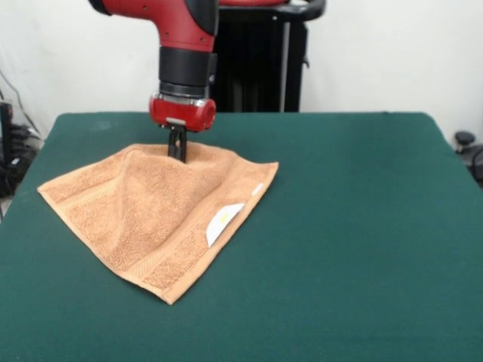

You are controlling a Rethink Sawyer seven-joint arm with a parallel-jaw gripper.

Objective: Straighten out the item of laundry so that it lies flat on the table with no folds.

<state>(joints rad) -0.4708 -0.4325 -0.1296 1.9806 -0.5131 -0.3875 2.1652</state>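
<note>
Orange-tan terry hand towel [155, 215] lay on dark green felt table [355, 226], left of centre, far edge tented upward, pinched in closed black gripper [177, 153]; white label [224, 222] faced up.

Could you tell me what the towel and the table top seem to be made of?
The towel looks like orange-tan terry cloth: a nubby, looped matte pile with flatter woven bands near its edges and a white label, probably fabric. The table seems covered in dark green felt or similar cloth: even, matte, without glare.
</note>
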